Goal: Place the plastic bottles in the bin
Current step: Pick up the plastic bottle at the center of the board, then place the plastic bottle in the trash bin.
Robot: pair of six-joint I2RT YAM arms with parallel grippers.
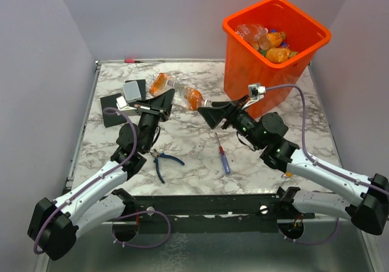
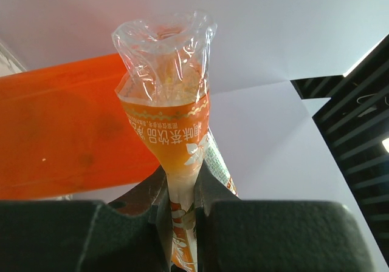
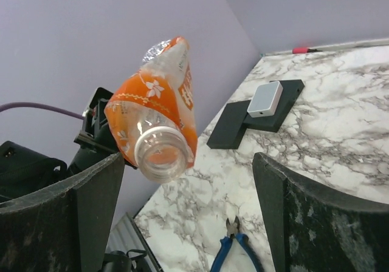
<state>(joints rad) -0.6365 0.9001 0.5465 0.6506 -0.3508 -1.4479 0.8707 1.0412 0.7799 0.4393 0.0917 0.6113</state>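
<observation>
Blue-handled pliers and a blue-and-red screwdriver are laid on the glossy, marble-patterned table. Beyond them, a crumpled clear bottle with an orange label is pinched flat above the table by the almost closed left gripper. Its open neck is framed by the widely spread right gripper; contact cannot be told. Farthest back, more bottles are heaped inside the tapered, smooth bright-orange plastic bin.

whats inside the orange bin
Bottles lie piled in the bin: a crumpled clear one and orange ones on top. Anything lower is hidden by them and by the bin's near wall.
</observation>
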